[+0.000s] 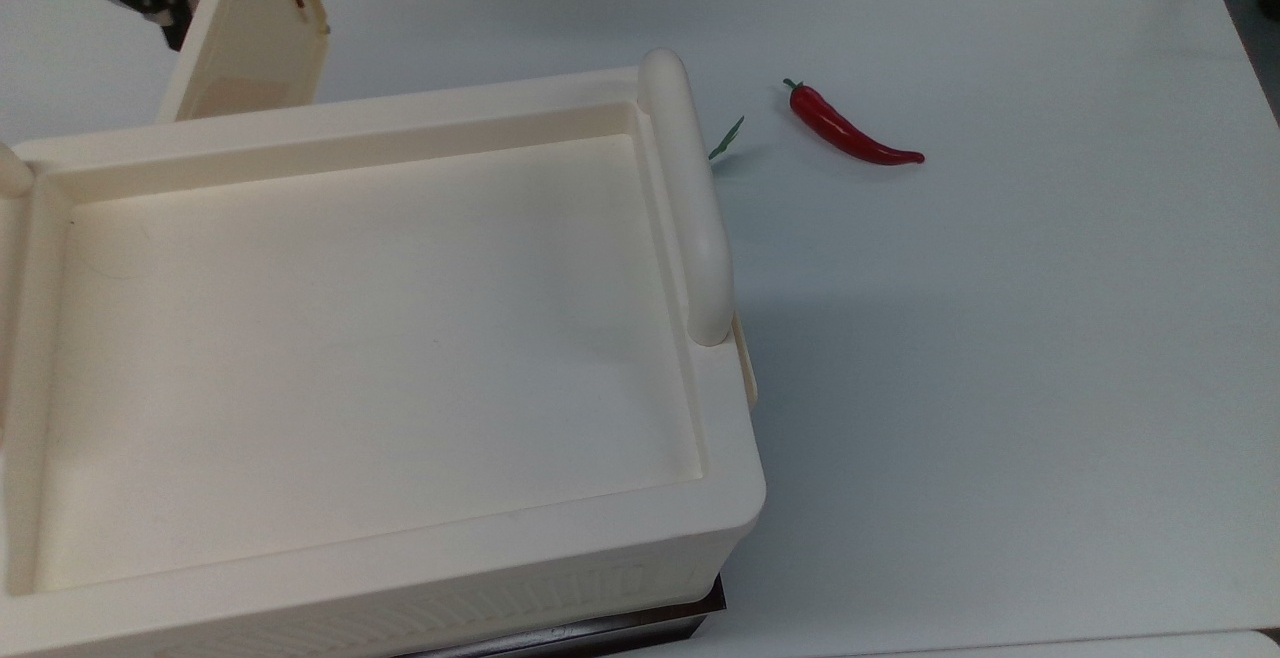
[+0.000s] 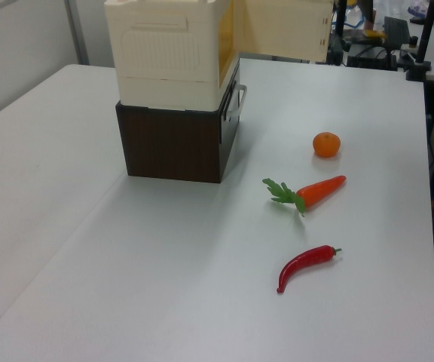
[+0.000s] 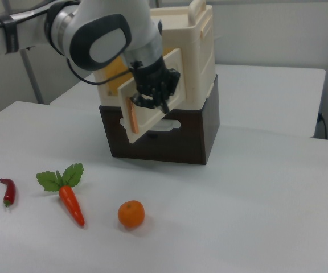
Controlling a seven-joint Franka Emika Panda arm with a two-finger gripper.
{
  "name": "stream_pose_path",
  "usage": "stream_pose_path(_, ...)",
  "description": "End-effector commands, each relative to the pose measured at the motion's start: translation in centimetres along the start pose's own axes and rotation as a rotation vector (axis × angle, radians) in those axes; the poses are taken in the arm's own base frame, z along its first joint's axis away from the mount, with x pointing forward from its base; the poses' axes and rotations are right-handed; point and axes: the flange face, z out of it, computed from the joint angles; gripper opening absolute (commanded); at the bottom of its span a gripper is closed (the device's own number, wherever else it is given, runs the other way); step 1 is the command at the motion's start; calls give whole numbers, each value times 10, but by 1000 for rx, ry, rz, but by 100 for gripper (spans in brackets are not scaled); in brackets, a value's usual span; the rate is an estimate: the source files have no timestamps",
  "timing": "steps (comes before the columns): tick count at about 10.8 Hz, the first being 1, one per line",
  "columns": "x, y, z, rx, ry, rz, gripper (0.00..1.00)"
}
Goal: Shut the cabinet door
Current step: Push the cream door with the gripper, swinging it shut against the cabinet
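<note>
**Inspector:** Report the position of the cabinet door (image 3: 152,96).

**Operator:** I see it partly open, swung out from the front of the cabinet (image 1: 380,338) at an angle. In the right view it is a flat cream panel leaning across the opening, its free edge towards the right view's left and its hinged side towards the cabinet's right corner. In the top view it stands at the upper left, beyond the cabinet's rear rim. The cabinet sits on a dark brown base (image 2: 173,143) on the bench (image 1: 1000,338).

**Inspector:** And the gripper (image 3: 152,94)?

**Operator:** It rests against the outer face of the panel, near mid-height. The jaws are closed; they are dark against the panel and face away from me.

**Inspector:** Which relation governs the coming move?

**Operator:** The door lies between the gripper and the cabinet opening. So, in my judgement, a push from the gripper's side towards the cabinet front should carry the free edge round its hinge until it seats. The panel's long axis runs roughly level.

**Inspector:** Anything in the way?

**Operator:** The chilli (image 3: 8,191), carrot (image 3: 70,202) and orange (image 3: 131,214) lie well apart from the door's swing.
</note>
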Motion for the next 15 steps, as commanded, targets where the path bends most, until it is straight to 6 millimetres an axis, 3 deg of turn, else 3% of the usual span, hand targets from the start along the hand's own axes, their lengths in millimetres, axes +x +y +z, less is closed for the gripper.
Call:
stream_pose_path(1,61,-18,0,49,40,215,0)
stream_pose_path(3,100,-29,6,66,58,291,0)
stream_pose_path(7,156,-35,8,14,129,531,0)
stream_pose_path(10,185,-36,16,-19,186,672,0)
stream_pose_path(15,222,-26,48,-107,291,885,0)
